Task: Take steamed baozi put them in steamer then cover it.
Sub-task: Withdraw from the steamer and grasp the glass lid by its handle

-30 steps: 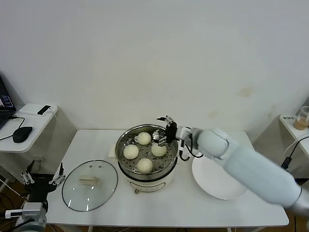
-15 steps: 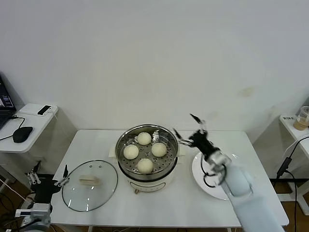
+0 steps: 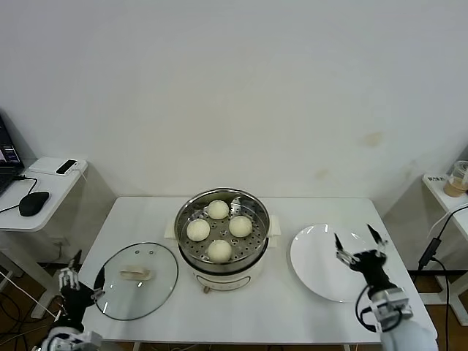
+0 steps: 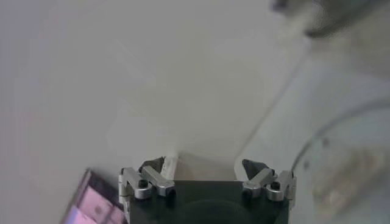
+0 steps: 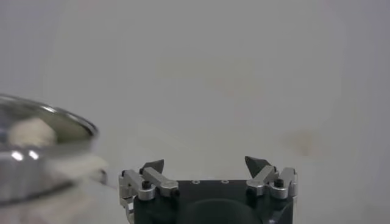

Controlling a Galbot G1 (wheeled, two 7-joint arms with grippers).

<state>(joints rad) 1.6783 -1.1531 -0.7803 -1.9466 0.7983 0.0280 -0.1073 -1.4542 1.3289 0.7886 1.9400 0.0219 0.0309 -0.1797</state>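
The laptop (image 3: 6, 157) is cut off by the head view's left edge.

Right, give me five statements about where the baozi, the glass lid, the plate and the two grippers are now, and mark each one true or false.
1. All four baozi sit on the perforated tray inside the steamer. True.
2. The glass lid covers the steamer. False: it lies flat on the table, on the steamer's left.
3. The white plate holds one baozi. False: nothing lies on it.
4. The right gripper is open and holds nothing, above the plate's right edge. True.
5. The left gripper grips the lid's handle. False: it is open, low at the table's left corner, apart from the lid.
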